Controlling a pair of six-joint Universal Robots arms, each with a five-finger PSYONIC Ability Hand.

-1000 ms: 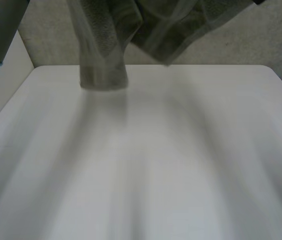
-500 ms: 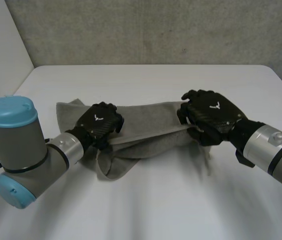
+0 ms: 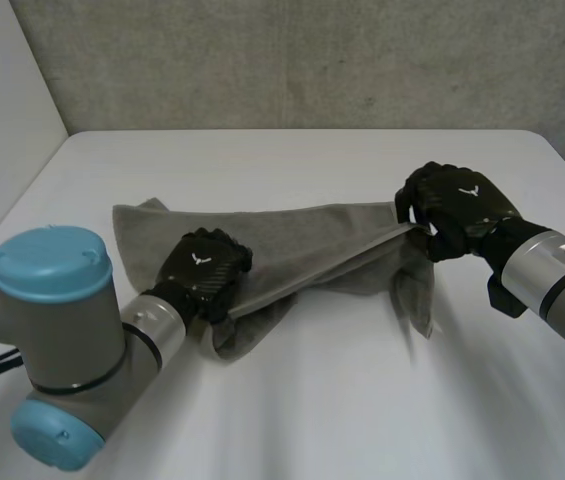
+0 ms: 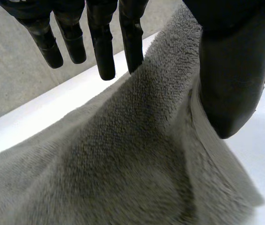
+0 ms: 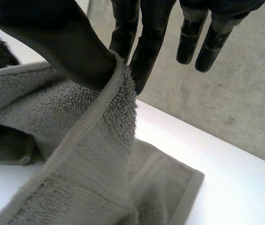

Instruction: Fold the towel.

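Left hand [image 3: 204, 270] is open on the grey terry towel [image 3: 307, 238] at its seven-o'clock edge. Right hand [image 3: 457, 205] pinches the three-o'clock edge over the white surface [image 3: 362, 390].

I am counting one towel [image 3: 302, 235] on one table [image 3: 362, 400], and I am seeing two hands: the left hand [image 3: 202, 268] and the right hand [image 3: 459, 205].

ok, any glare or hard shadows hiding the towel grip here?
Head view: even light, no glare on the table, towel lit throughout. Left wrist view: left robot hand black against grey cloth, open fingers readable. Right wrist view: right robot hand pinching the hem, clear; dark shade inside the fold.
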